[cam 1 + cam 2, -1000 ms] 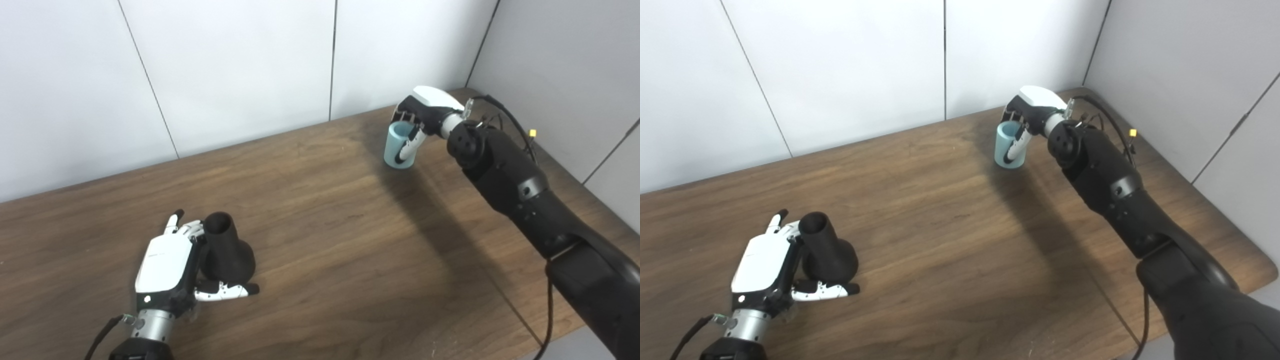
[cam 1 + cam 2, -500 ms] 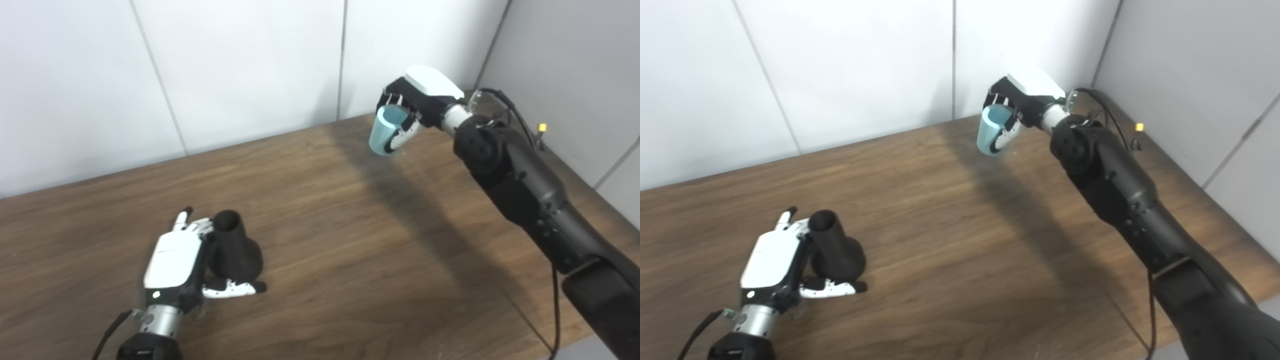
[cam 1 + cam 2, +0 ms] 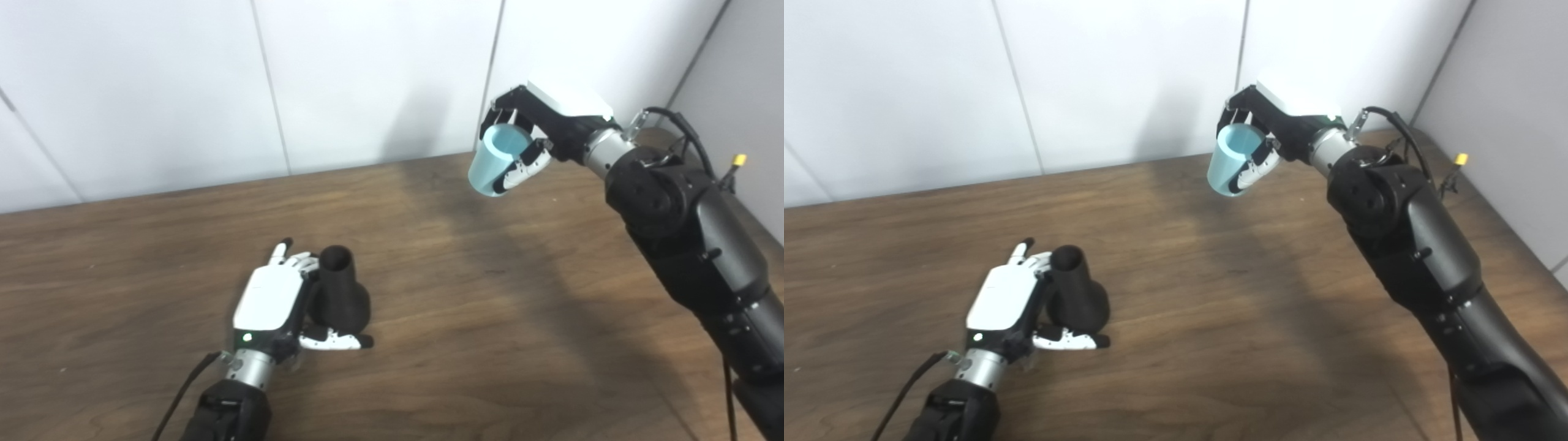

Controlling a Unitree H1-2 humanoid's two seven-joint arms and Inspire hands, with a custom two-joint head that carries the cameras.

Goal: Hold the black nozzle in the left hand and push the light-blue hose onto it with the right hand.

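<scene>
A black nozzle (image 3: 340, 294) stands upright on the wooden table (image 3: 478, 331), wide base down and open mouth up, at the front left. My left hand (image 3: 269, 303) rests against its left side. The fingers lie spread behind the nozzle and the thumb reaches along the front of its base, not closed on it. Far to the right, near the back wall, my right hand (image 3: 554, 125) is shut on a short light-blue hose (image 3: 497, 160). The hose hangs in the air above the table, tilted, with its open end facing up and right.
White wall panels (image 3: 367, 79) run close behind the table, and a grey wall (image 3: 747, 73) closes the right side. A black cable with a yellow tip (image 3: 739, 160) loops beside my right forearm. Bare wood lies between the two hands.
My right hand has lifted the hose off the table and holds it up near the back wall. The camera has panned left. The left hand and nozzle have stayed put.
</scene>
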